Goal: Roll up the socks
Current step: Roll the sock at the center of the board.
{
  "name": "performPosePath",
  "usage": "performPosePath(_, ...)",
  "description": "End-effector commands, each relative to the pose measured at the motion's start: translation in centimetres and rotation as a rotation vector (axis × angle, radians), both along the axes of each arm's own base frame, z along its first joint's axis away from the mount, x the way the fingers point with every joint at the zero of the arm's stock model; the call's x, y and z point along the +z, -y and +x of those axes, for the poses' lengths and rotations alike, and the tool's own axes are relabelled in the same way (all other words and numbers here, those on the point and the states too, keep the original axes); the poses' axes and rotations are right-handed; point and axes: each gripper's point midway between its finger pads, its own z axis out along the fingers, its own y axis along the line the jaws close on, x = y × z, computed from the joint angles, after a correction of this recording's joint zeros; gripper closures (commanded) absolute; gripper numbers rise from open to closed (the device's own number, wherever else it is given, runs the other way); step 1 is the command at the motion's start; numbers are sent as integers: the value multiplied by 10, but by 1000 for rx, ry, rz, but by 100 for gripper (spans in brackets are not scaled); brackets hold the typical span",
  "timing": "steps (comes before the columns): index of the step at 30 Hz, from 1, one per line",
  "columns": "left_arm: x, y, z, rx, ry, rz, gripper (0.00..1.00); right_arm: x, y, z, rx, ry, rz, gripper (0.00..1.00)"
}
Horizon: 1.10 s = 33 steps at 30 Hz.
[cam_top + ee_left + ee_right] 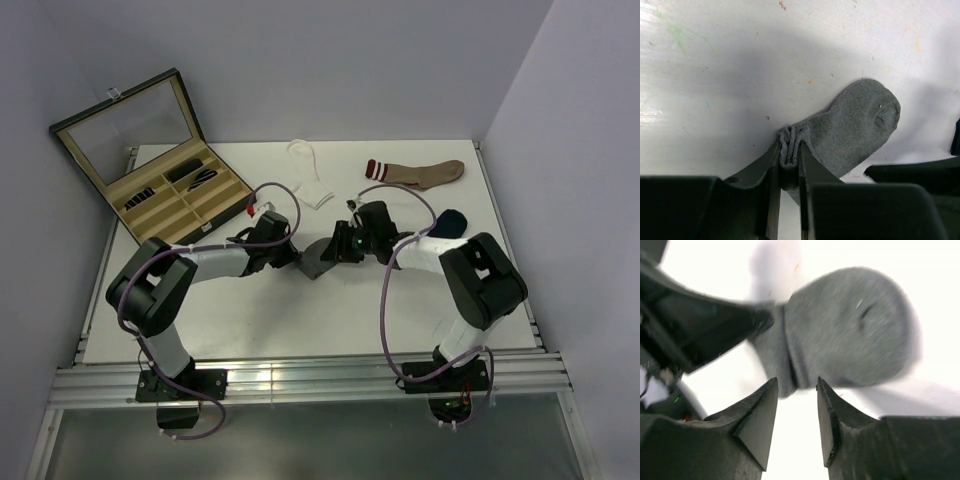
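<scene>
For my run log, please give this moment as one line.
left fingers: shut on grey sock cuff | right fingers: open, empty, near sock | white sock, navy sock: untouched

A white table (300, 320) carries everything. At its far left corner sits an open case (228, 190) with its lid raised and tan compartments. A white sock (312, 180) lies at the far middle, and a tan sock (420, 172) with a striped cuff lies flat to its right. A navy sock (450, 222) rests nearer on the right, and a dark grey sock (318, 257) lies at the centre
</scene>
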Motion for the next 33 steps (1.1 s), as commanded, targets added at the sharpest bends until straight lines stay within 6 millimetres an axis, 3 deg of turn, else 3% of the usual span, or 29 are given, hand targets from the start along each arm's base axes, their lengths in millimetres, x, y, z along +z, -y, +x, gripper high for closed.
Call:
performPosePath(1, 5, -7, 2, -7, 23, 61, 100, 6, 15, 26, -59, 77, -133, 58)
performPosePath(13, 10, -12, -6, -45, 48, 94, 100, -32, 15, 77, -93, 66, -282, 61)
performPosePath(17, 8, -11, -8, -56, 47, 101, 100, -23, 12, 85, -67, 96, -294, 62)
performPosePath(19, 9, -10, -6, -49, 50, 102, 100, -5, 10, 86, -62, 144, -270, 61)
performPosePath(21, 7, -10, -4, -41, 45, 103, 100, 5, 9, 80, -51, 180, -256, 61)
performPosePath(22, 7, -10, -4, -36, 40, 110, 100, 22, 5, 76, -48, 222, -241, 61)
performPosePath(24, 5, -10, -2, -25, 31, 113, 100, 26, 4, 64, -48, 240, -242, 61)
performPosePath(25, 4, -11, -3, -18, 24, 118, 100, 42, -1, 57, -48, 274, -222, 61)
performPosePath(29, 3, -12, -3, -12, 13, 128, 100, 50, -14, 26, -22, 308, -210, 61)
performPosePath(32, 2, -11, -4, -13, 5, 131, 100, 51, -21, 16, -16, 381, -265, 60)
performPosePath(33, 2, -10, -3, -14, 5, 129, 100, 51, -34, 6, 20, 405, -266, 59)
